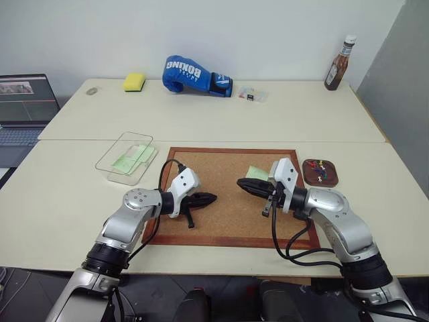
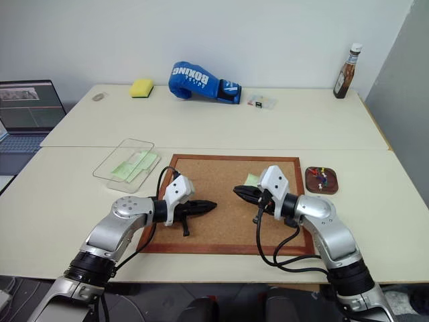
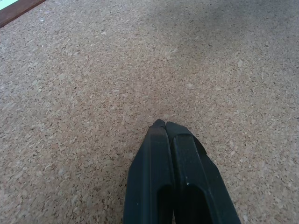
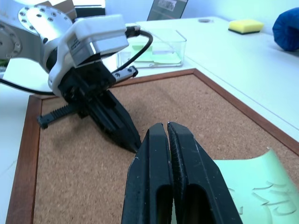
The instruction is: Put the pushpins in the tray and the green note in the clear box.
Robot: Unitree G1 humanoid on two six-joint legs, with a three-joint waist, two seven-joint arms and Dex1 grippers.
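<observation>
- Risk sits with the green note (image 4: 254, 186): it is held above the corkboard (image 1: 228, 194) in the right gripper (image 4: 167, 127), whose fingers are pressed together on it; a paper edge can slip.
- Left gripper (image 3: 164, 123), closed on nothing, hovers close; arms could collide.
- Clear box (image 1: 107, 161) holds notes; pushpins (image 1: 320, 168) sit in the tray (image 1: 330, 180).

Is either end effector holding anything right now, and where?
The green note is held, above the corkboard. The left end effector is shut empty over the corkboard; the right end effector is shut on the green note.
</observation>
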